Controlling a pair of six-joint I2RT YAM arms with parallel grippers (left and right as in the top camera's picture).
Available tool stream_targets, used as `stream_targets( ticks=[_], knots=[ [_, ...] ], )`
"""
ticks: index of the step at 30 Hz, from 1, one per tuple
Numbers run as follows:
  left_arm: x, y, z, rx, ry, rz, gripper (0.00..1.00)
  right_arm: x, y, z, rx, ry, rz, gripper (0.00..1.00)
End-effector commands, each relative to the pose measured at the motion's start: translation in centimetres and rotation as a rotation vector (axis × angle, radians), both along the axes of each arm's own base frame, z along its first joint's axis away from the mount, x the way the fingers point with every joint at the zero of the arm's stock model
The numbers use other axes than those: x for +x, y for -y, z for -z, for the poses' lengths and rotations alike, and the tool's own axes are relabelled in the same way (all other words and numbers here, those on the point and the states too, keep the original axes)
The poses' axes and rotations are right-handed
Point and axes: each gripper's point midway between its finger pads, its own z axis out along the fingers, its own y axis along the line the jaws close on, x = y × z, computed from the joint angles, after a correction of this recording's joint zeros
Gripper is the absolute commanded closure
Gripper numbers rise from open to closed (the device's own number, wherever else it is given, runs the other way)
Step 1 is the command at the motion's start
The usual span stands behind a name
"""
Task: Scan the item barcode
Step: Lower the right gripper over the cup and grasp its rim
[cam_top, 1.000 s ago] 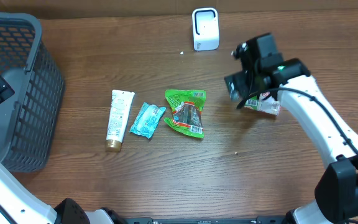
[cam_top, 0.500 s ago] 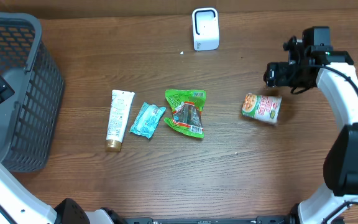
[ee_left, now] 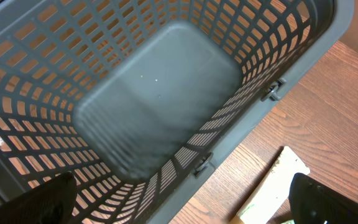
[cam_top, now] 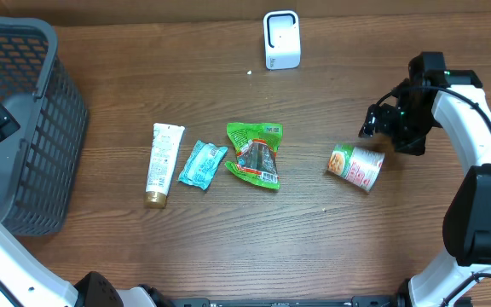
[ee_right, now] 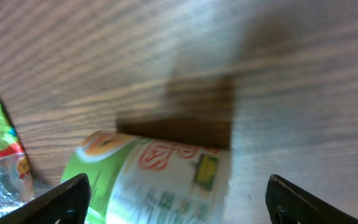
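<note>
1. My right pincer [cam_top: 380,128] hangs over the right part of the tabletop [cam_top: 314,247]. Its fingers are spread wide and grip nothing.
2. The can [cam_top: 355,166], the item to be scanned, lies on its side on the wood. In the overhead view it is just below and to the left of that pincer, apart from it.
3. In my right wrist view the can fills the lower middle, showing a green label with red lettering. A dark shadow falls on the wood just beyond it. My fingertips [ee_right: 67,199] sit at the two lower corners, one on either side of the can, and neither presses on it.
4. The white scanner [cam_top: 281,39] stands upright at the far edge of the tabletop, well apart from the can.
5. A green bag [cam_top: 257,153] lies in the middle, left of the can. A small blue packet [cam_top: 201,164] lies just beside the bag, and a white tube [cam_top: 163,164] lies near the packet on its far side.
6. My left pincer [ee_left: 188,202] hovers over the grey basket [cam_top: 32,128] at the left edge. Its fingers are wide apart and it carries nothing.
7. In the left wrist view, one end of the tube shows on the wood just past the basket's rim.
</note>
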Motion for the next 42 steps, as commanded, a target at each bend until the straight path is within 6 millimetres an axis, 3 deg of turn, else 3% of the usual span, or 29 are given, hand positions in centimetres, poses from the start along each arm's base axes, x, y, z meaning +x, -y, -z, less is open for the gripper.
stream_targets(
  ticks=[1,19,30,33,39,42],
  knots=[
    [0.0,0.1,-0.7,0.007,0.022,-0.002,0.0,-0.5,1.2,0.3,-0.045,-0.03,0.039,0.1],
    [0.0,0.1,-0.7,0.007,0.022,-0.002,0.0,-4.0,2.0,2.7,-0.098,-0.152,0.053,0.14],
    [0.0,0.1,-0.7,0.007,0.022,-0.002,0.0,-6.9,-0.5,1.2,0.041,-0.274,0.016,0.16],
    [0.0,0.1,-0.7,0.007,0.022,-0.002,0.0,-6.1,-0.7,-0.4,0.055,-0.24,-0.024,0.19],
    [0.0,0.1,-0.7,0.007,0.022,-0.002,0.0,-0.9,-2.8,-6.6,-0.028,0.018,-0.246,0.1],
    [0.0,0.1,-0.7,0.007,0.022,-0.002,0.0,-0.1,-4.3,-6.9,-0.131,0.064,-0.342,0.09]
  ],
)
